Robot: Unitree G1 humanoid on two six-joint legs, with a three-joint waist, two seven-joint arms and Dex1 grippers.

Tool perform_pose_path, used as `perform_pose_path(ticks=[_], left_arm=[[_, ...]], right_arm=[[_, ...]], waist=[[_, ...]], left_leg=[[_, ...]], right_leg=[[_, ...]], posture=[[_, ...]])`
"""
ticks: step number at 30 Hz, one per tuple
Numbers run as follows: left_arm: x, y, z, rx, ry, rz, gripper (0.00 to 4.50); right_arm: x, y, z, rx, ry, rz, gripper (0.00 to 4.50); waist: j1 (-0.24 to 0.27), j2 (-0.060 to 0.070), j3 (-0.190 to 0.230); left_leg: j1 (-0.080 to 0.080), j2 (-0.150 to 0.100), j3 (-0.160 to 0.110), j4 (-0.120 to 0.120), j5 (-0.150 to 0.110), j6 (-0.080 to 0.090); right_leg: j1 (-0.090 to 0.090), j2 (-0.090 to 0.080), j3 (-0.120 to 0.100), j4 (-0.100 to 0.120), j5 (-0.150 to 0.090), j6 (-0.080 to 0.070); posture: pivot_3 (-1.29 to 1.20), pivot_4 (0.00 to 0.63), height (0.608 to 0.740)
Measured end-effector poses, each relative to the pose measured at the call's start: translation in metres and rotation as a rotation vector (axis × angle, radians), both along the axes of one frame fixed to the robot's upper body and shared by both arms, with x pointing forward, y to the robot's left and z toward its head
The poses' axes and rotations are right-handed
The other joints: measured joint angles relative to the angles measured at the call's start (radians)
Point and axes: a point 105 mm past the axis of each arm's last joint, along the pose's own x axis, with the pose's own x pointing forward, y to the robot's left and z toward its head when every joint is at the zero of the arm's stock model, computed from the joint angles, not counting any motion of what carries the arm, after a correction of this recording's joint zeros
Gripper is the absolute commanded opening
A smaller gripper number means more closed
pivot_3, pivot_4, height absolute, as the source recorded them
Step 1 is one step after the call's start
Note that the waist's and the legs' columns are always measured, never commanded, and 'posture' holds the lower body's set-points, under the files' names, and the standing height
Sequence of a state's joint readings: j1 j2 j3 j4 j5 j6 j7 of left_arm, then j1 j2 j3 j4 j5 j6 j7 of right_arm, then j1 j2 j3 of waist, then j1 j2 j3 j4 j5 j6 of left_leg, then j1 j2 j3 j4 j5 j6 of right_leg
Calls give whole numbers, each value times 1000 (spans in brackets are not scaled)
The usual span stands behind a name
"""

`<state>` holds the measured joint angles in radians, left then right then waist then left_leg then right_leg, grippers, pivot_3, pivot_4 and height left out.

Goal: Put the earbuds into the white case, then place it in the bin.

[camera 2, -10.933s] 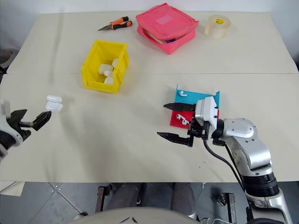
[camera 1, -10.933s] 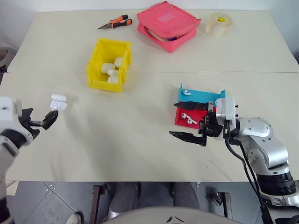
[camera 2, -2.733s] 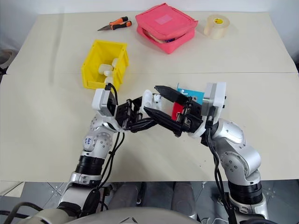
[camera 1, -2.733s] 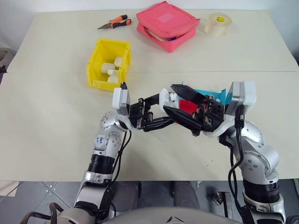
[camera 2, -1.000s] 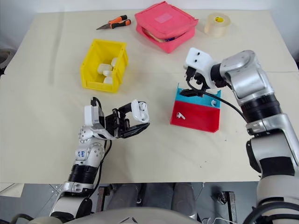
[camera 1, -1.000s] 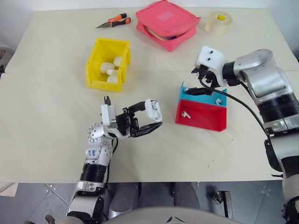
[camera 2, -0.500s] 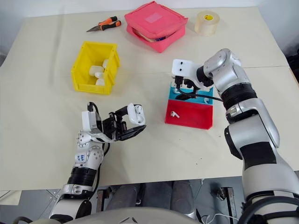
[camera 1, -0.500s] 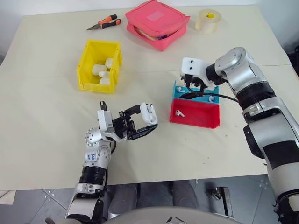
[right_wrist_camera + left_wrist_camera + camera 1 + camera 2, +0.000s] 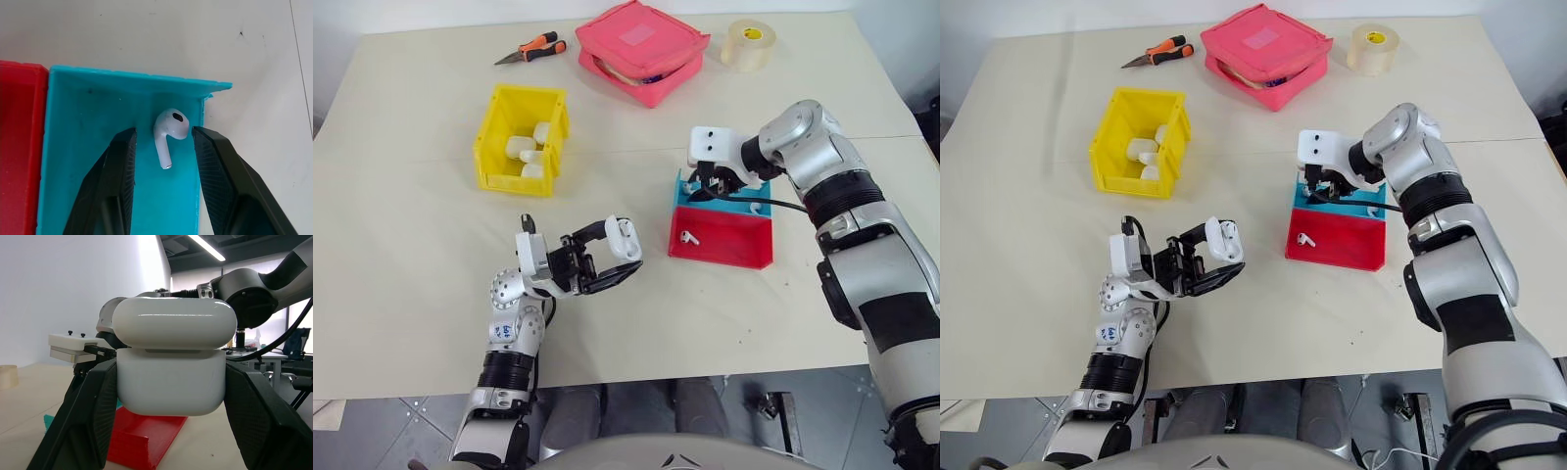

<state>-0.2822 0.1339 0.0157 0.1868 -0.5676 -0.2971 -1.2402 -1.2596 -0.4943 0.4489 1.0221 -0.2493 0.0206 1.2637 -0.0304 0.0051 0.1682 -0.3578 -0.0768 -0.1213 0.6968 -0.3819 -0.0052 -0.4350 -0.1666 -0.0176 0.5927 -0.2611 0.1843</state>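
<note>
The left end effector [image 9: 612,259] clamps the small glossy white case [image 9: 626,238], lid open. The right end effector [image 9: 164,142] straddles a tiny white earbud [image 9: 169,128], fingers narrowly apart, in the blue tray half [image 9: 93,161]; the yellow plastic bin [image 9: 494,132] stands at ten o'clock.

A robotics lab workspace, set up for tabletop trials.

A plain cream desk [image 9: 431,294] carries staged props: orange-handled pliers [image 9: 526,46], a tape roll [image 9: 750,42], a pink pouch [image 9: 642,49]. The left wrist view looks past it to white walls, ceiling strip lights [image 9: 209,246] and a far desk cluttered with gear [image 9: 255,351].
</note>
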Motion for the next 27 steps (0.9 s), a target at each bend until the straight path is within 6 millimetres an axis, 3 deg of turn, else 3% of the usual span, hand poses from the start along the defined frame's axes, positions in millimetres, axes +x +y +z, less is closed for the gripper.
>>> perform_pose_path(ticks=[11,15,27], left_arm=[[-1,-2,9,-8,3,9,2800],[-2,-4,15,-11,-1,8,2800],[1,-7,23,-1,13,13,2800]], right_arm=[[0,9,-1,2,-11,31,1854],[0,9,-3,-9,-10,36,652],[1,8,-2,-17,-22,37,652]], waist=[[-2,1,-1],[-2,1,-1],[0,2,-1]], left_leg=[[1,0,0,0,0,0],[1,0,0,0,0,0],[2,0,0,0,0,0]], right_leg=[[0,0,0,0,0,0],[0,0,0,1,0,0],[2,0,0,1,0,-1]], posture=[[0,150,740],[0,150,740],[0,150,740]])
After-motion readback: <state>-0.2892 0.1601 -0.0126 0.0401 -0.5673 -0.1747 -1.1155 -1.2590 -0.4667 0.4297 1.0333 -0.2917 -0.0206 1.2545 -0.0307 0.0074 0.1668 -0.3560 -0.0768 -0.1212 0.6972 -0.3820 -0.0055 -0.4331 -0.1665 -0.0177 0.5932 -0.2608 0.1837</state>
